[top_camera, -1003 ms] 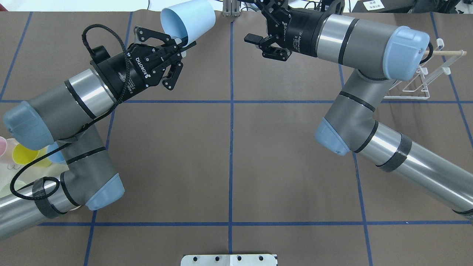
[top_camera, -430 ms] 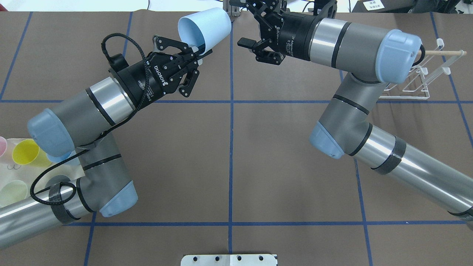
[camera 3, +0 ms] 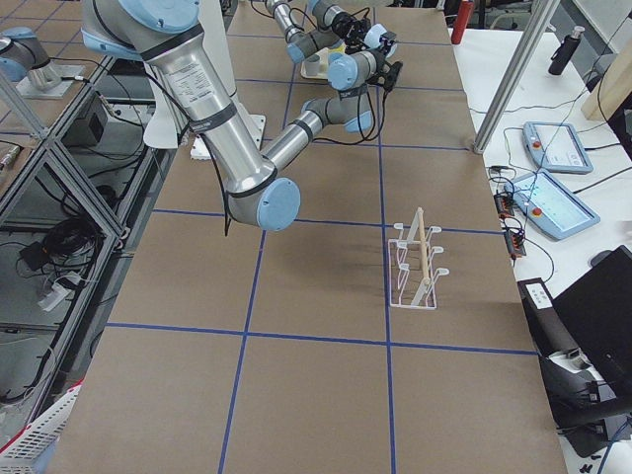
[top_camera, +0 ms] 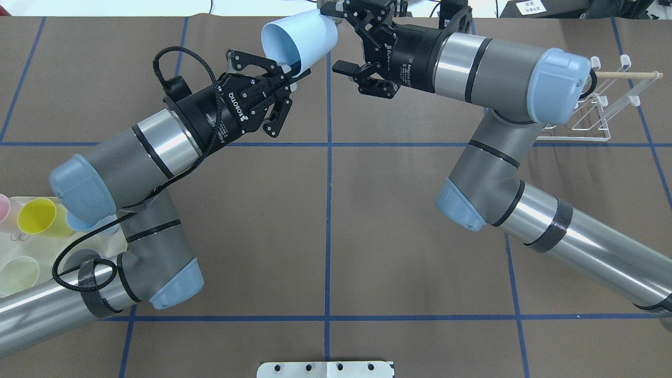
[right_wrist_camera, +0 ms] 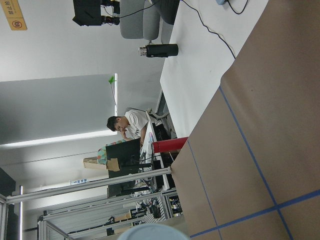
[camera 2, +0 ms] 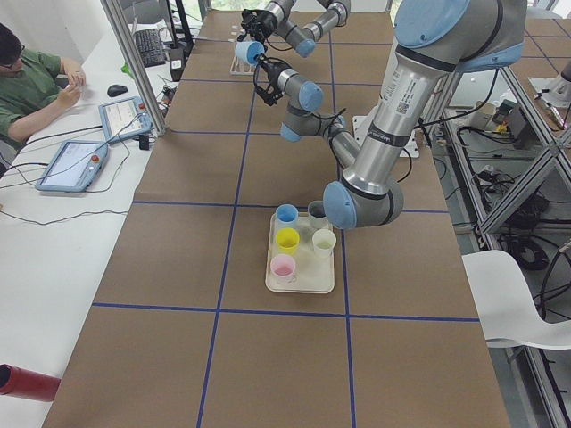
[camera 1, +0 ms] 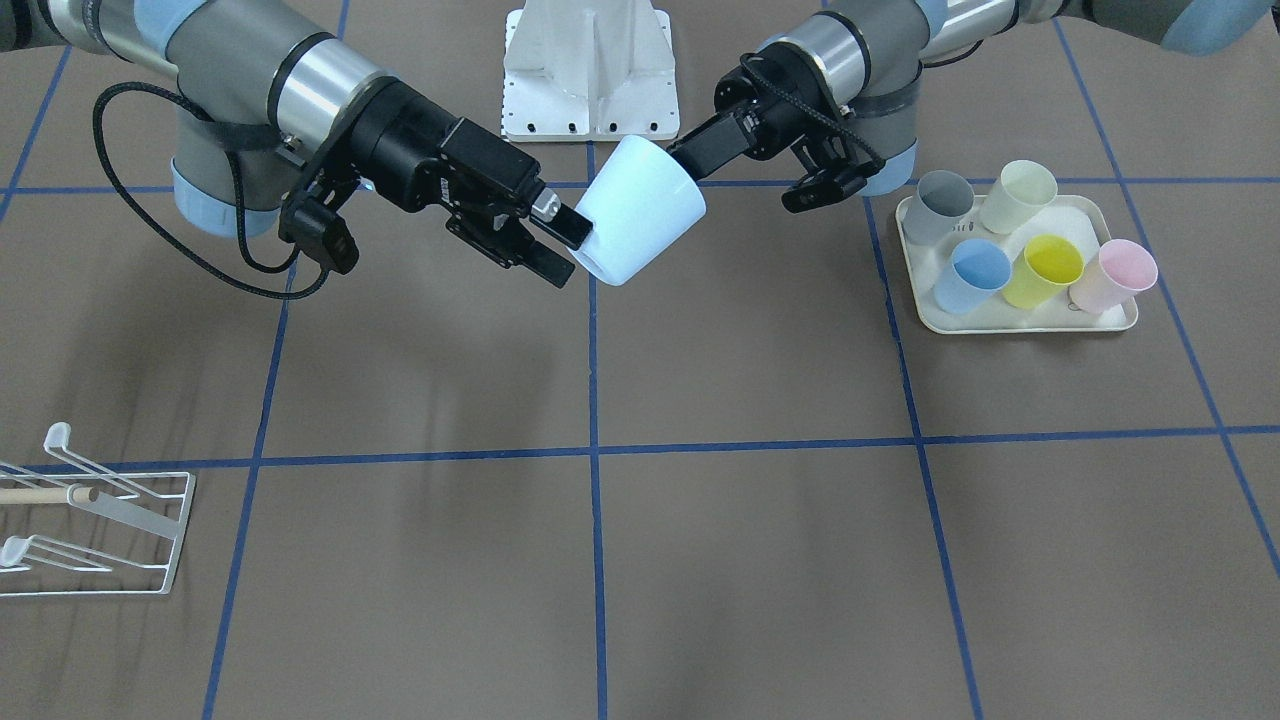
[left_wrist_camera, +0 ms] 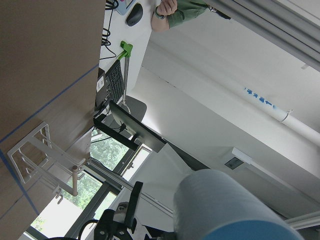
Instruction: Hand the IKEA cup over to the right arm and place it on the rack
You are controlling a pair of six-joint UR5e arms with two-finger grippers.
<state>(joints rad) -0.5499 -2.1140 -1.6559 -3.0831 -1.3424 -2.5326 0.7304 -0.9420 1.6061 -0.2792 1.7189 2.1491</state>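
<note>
Pale-blue cup (top_camera: 302, 34) aloft: left pincer (top_camera: 295, 71) pinches its rim, right pincer (camera 1: 572, 252) gapes wide astride the base. Likely hazard: early left release, or a nudge, drops it onto the desk (camera 1: 700, 450).

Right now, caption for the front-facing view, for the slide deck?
Mid-air handover: left hand holds the pale blue cup by its rim while the open right hand brackets its base.
</note>
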